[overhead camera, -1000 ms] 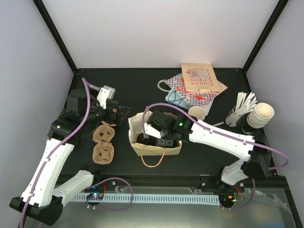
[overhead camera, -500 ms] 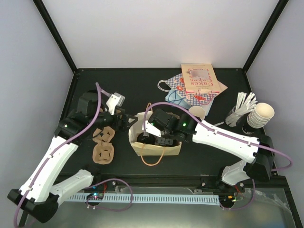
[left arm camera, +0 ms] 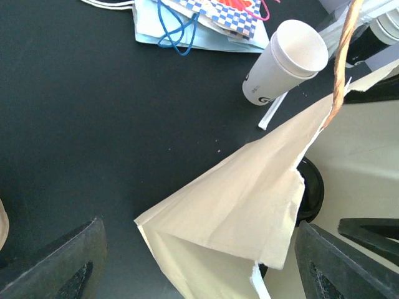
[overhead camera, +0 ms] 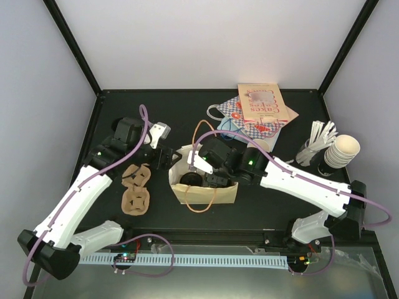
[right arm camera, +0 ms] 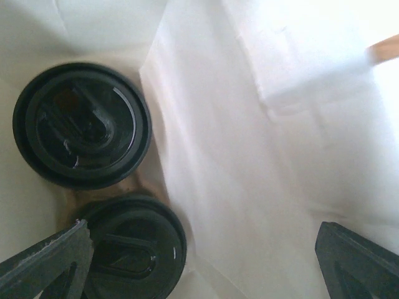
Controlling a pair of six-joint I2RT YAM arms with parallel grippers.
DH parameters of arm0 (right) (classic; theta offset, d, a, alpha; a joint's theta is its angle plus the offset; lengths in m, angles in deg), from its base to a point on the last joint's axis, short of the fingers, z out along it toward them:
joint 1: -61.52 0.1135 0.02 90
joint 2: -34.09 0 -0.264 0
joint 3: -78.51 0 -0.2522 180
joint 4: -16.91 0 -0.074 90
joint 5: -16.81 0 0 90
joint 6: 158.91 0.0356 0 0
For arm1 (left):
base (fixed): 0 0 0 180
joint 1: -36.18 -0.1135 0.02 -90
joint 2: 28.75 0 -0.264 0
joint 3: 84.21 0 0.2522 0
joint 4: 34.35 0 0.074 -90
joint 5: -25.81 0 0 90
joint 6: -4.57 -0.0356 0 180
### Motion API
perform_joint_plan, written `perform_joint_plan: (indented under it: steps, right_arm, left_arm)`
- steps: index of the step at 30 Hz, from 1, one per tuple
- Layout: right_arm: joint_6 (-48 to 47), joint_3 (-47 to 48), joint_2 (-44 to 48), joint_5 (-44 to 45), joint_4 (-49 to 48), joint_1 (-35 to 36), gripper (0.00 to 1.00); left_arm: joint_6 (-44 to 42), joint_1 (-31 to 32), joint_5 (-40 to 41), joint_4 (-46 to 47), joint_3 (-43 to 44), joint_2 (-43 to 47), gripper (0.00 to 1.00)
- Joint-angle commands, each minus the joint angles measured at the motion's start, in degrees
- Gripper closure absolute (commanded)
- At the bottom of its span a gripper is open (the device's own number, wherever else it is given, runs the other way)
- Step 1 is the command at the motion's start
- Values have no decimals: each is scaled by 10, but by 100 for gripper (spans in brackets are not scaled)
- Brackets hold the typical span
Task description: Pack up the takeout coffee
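Snagging is my main worry. The orange rope handle (left arm camera: 346,56) of the tan paper bag (overhead camera: 206,194) arches up close against my right arm. The right fingers (right arm camera: 50,269) hang inside the bag mouth, spread wide and holding nothing. If I lift that arm carelessly, I judge the handle or the soft wall could catch and drag the bag over. The left fingers (left arm camera: 56,268) are spread wide too, on either side of the bag's folded corner without pinching it, so nothing steadies the bag. A tipped bag would spill both drinks.

The takeout coffee (right arm camera: 81,124) sits at the bottom of the bag with its round black lid facing straight up at the right wrist camera. I read it as upright, long axis vertical, mouth up. A 2nd lidded cup (right arm camera: 134,252) stands just beside it, likewise upright. The bag rests on the black surface (overhead camera: 124,118) between the arms.
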Motion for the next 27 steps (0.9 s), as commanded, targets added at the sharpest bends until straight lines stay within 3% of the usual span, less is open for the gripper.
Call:
perform_joint_plan:
  steps: [1,10,21,24,27]
  right_arm:
    - [13,32,27,27,-26,-2,0]
    - [35,71,70,44,-78,-2,0]
    - [64,107,128,-59,-139,-2,0]
    - [81,95,141,-18,-159,-2,0]
    - [118,81,151,63,-172,-2,0]
  left_arm:
    - [-3,3,9,-17,29,-13,15]
    - [8,12,8,-14,35,-26,18]
    - [21,16,9,-26,52,-41,19]
    - [20,17,11,-32,61,-40,18]
    - [21,18,16,-42,70,-32,12]
